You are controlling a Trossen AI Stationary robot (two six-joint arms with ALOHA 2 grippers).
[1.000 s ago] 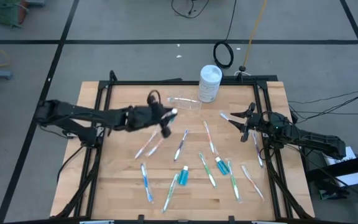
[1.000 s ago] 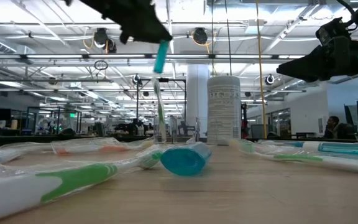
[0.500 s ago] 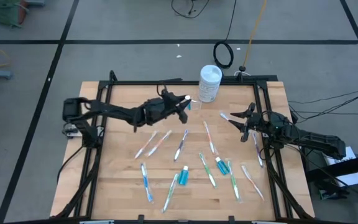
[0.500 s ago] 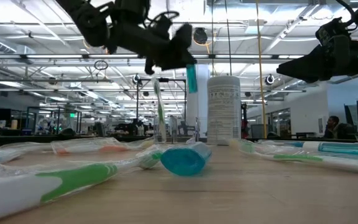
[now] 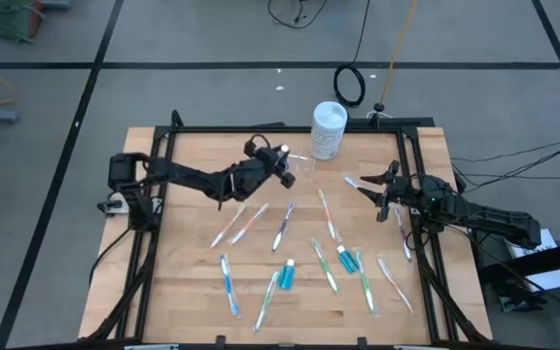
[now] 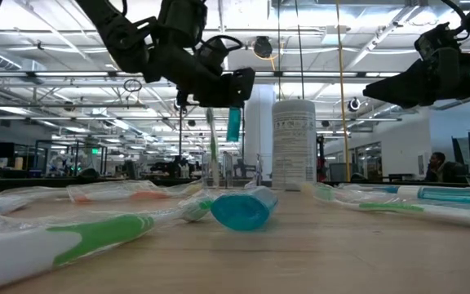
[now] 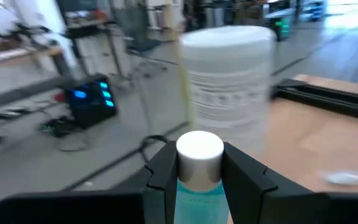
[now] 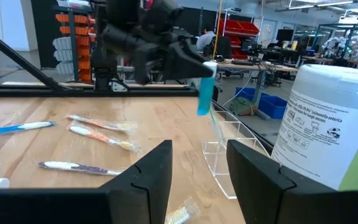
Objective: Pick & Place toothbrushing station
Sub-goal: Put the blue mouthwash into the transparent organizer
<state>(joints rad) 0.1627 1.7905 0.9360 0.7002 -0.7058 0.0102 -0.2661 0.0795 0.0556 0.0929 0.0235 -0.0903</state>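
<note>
Left gripper [image 5: 282, 167] clamped on blue tube [image 6: 233, 124], white cap up, hanging above clear plastic cup [image 5: 290, 161] near white canister [image 5: 327, 129]. I judge tube light, soft-walled, slick; I'd grip mid-body, gently. Cup thin, rigid, tips easily. Right gripper [image 5: 369, 189] spread, empty, at table's right edge. Toothbrushes [image 5: 284, 226] scattered on wood.

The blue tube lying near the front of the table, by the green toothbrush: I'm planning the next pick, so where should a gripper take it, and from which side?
Probably from straight above, across the middle of its body. The blue tube lies flat on the table, white cap toward the far side, with a toothbrush close beside it, so closing across its width at mid-length looks the safest grip.
</note>
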